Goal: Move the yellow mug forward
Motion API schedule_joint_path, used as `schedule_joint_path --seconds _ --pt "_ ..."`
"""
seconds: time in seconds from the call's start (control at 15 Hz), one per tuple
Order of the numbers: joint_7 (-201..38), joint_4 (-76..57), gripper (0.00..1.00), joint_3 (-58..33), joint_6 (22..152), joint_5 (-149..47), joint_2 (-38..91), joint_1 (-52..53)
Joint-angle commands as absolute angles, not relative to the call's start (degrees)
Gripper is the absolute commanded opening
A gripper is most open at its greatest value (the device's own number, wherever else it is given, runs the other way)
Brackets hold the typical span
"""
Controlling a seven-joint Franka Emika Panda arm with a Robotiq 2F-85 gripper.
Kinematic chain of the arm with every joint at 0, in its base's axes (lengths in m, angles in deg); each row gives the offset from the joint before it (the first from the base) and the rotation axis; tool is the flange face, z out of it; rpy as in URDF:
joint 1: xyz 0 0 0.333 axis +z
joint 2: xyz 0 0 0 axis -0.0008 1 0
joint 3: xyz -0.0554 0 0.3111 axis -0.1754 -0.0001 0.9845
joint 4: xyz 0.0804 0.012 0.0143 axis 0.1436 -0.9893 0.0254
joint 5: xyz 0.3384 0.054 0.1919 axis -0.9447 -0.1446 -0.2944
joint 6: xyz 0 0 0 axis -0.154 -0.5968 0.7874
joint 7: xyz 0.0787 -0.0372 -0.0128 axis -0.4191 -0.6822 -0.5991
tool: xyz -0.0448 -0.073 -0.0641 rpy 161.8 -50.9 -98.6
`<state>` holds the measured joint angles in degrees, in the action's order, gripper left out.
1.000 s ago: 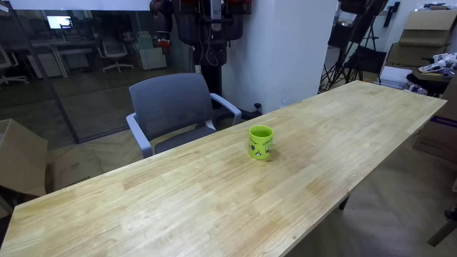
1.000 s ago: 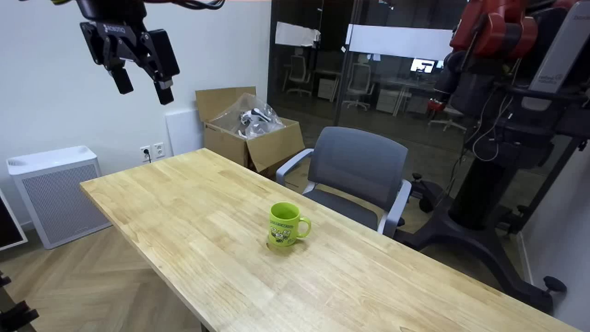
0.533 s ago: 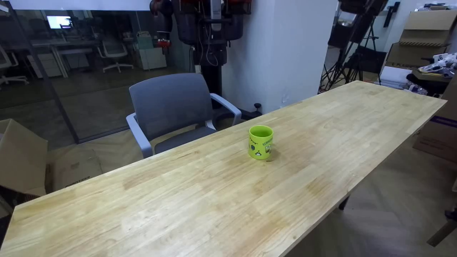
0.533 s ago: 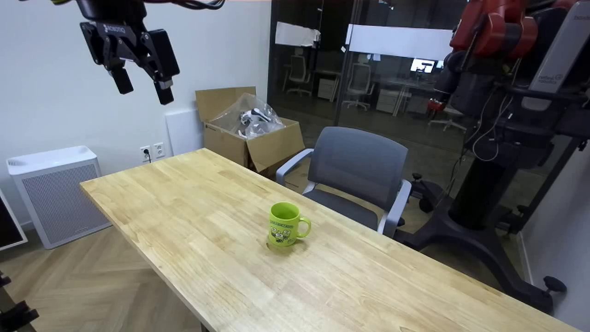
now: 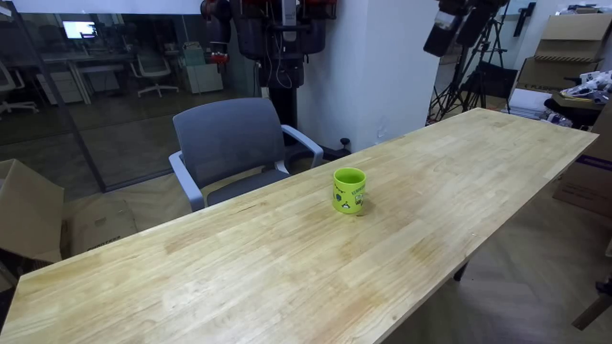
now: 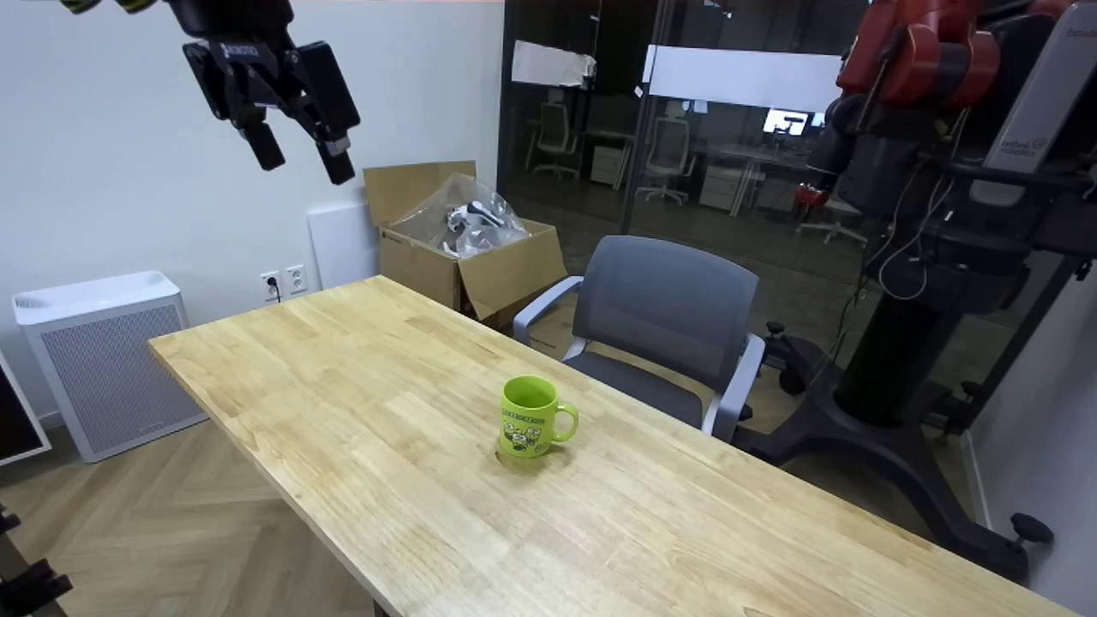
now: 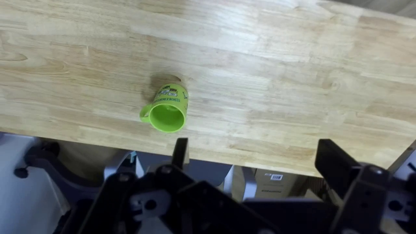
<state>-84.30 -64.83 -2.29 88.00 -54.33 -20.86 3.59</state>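
Yellow mug (image 6: 525, 424) is seen upright on the table (image 6: 617, 523); in an exterior view the gripper (image 6: 305, 160) is held toward eleven o'clock, jaws spread

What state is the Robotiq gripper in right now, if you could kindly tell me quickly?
Robotiq gripper: open, jaws apart, holding nothing; the lime-green mug stands on the wooden table, apart from it.
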Motion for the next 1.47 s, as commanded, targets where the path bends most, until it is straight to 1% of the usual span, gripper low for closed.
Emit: schedule_joint_path --seconds 0.0,0.2,0.47,0.6,0.67,1.0,1.2,1.4 --pt "-78.31 -63.89 1.0 -2.09 93.72 -49.78 -16.45 -2.0" --pt "-79.41 -61.0 1.0 -5.46 92.91 -50.14 -9.55 -4.95" --pt "-84.39 -55.76 1.0 -10.17 91.22 -52.6 -0.1 -5.14" --pt "-84.83 -53.11 1.0 -10.59 91.74 -51.33 3.35 -5.24" --pt "-84.55 -57.62 1.0 -10.75 92.84 -51.51 -0.75 -5.11" --pt "-84.21 -53.68 1.0 -11.22 94.01 -51.66 4.63 -5.31" --pt "-87.79 -49.61 1.0 -12.43 94.01 -53.56 9.64 -5.44" --pt "-98.0 -41.88 1.0 -13.39 90.47 -58.84 17.41 -5.64"
